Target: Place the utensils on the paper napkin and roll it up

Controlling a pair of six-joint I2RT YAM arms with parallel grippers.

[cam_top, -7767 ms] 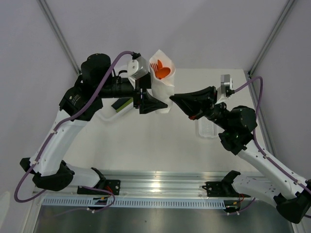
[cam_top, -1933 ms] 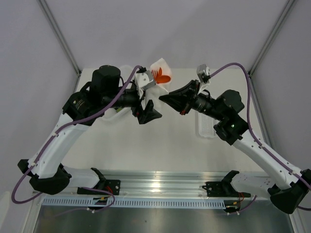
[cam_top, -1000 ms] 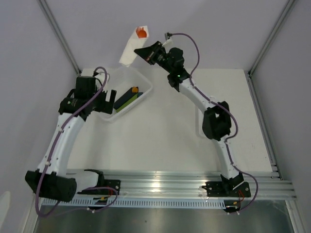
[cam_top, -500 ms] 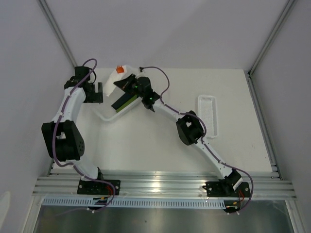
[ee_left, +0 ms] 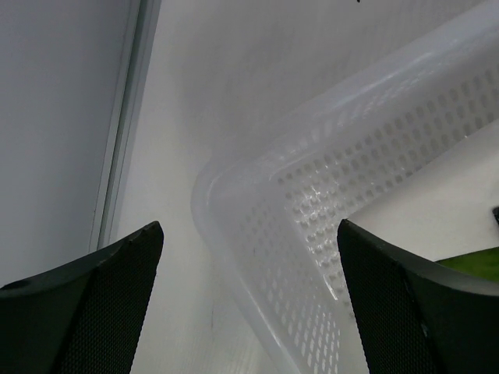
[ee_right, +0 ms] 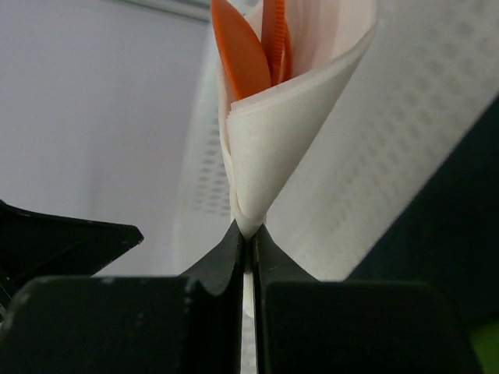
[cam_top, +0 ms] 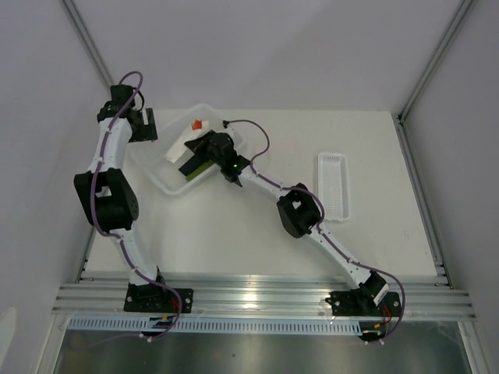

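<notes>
Grip check: right gripper is clamped tight on the lower end of the rolled paper napkin; utensils poke out of its open top; bundle hangs over the translucent bin at the table's far left corner. Risk: narrow pinch on a loose cone; a tilt or slack jaws could let the paper unfurl and the utensils slide out. Empty left gripper gapes wide just outside the bin's corner; green-black bars lie in the bin beneath; ribbed tray near the right edge, well apart.

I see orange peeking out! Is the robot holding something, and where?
The right tool pinches the rolled paper napkin at its narrow end, orange utensils inside. The left tool holds nothing.
</notes>
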